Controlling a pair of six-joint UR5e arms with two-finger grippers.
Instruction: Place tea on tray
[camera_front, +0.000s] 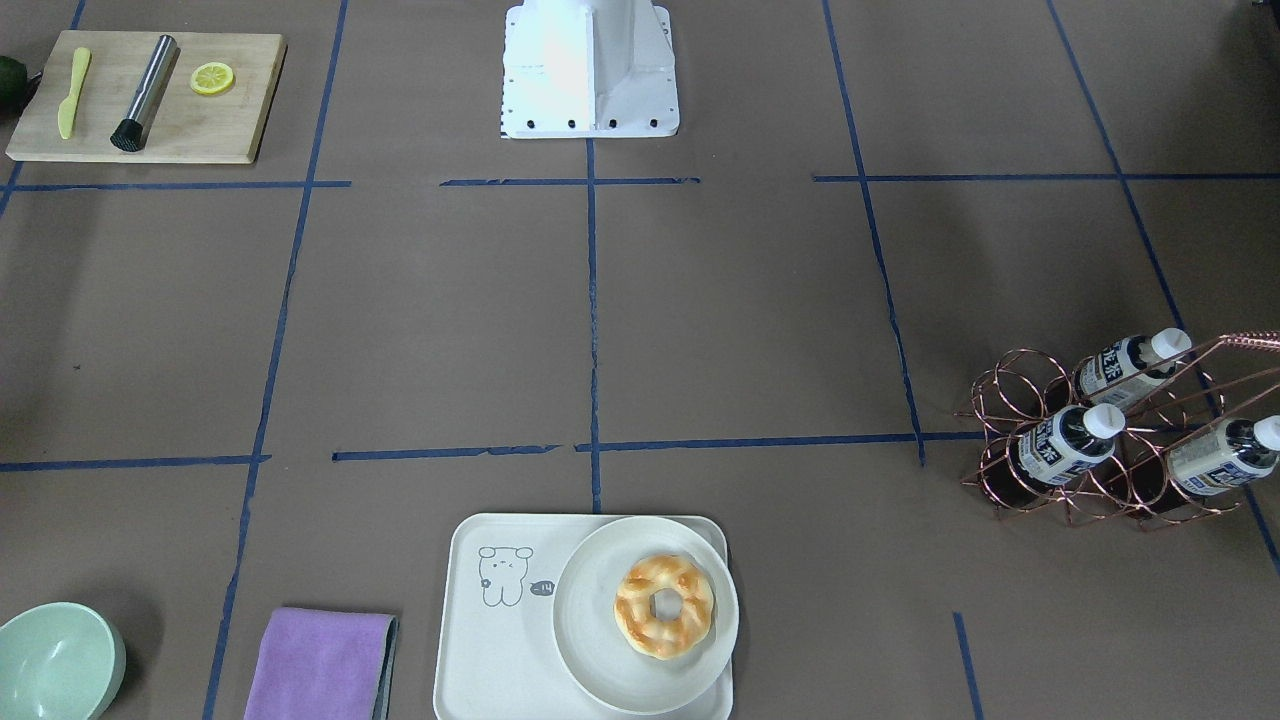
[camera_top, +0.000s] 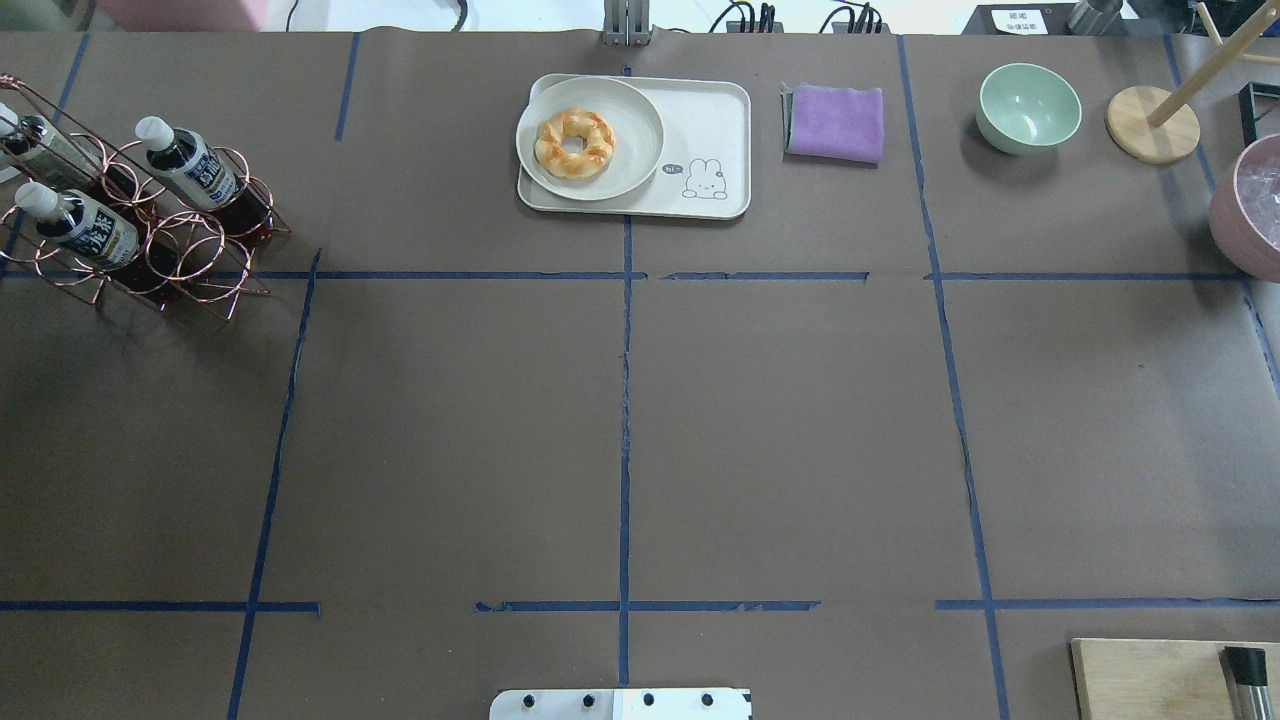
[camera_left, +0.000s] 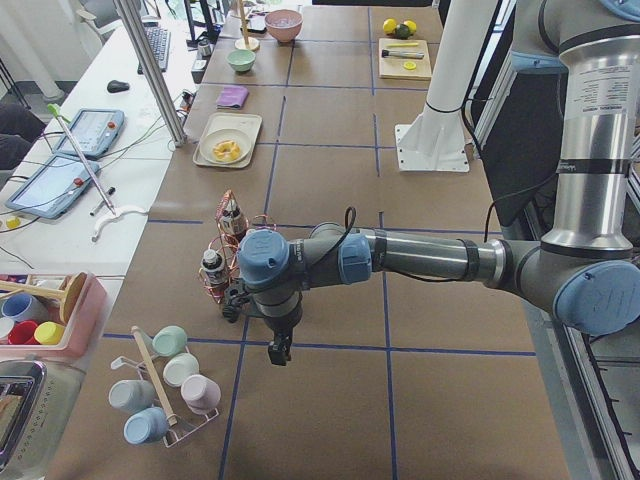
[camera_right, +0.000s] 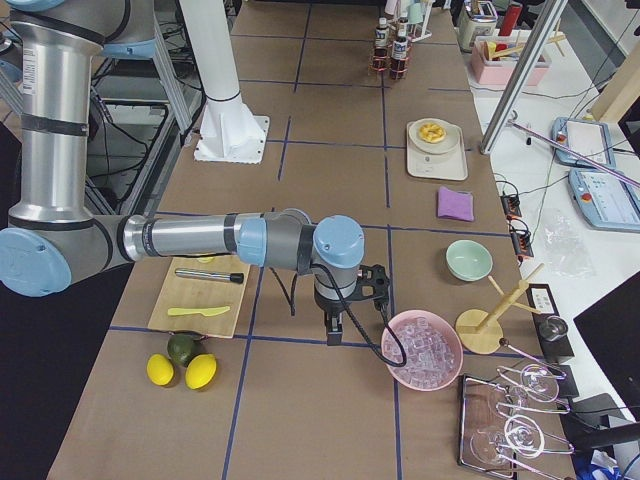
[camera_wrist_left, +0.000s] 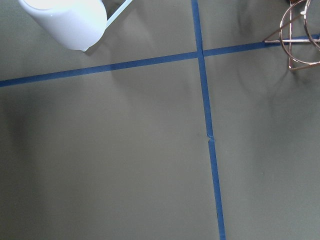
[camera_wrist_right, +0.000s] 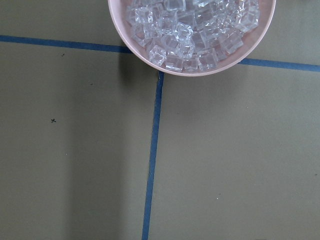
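Note:
Three tea bottles (camera_front: 1065, 442) with white caps lie in a copper wire rack (camera_front: 1010, 400); they also show at the far left of the overhead view (camera_top: 190, 162). The off-white tray (camera_front: 500, 640) with the bear drawing carries a round plate (camera_front: 600, 640) with a donut (camera_front: 664, 606); its bear half is bare. The tray also shows overhead (camera_top: 715, 130). My left gripper (camera_left: 279, 352) points down beside the rack (camera_left: 225, 255). My right gripper (camera_right: 333, 335) points down beside a pink bowl of ice (camera_right: 422, 350). I cannot tell whether either is open or shut.
A wooden cutting board (camera_front: 230, 110) holds a yellow knife, a muddler and a lemon slice. A purple cloth (camera_front: 320, 665) and a green bowl (camera_front: 55, 660) lie beside the tray. A mug rack (camera_left: 170, 385) stands near my left gripper. The ice bowl (camera_wrist_right: 192, 30) fills the right wrist view's top.

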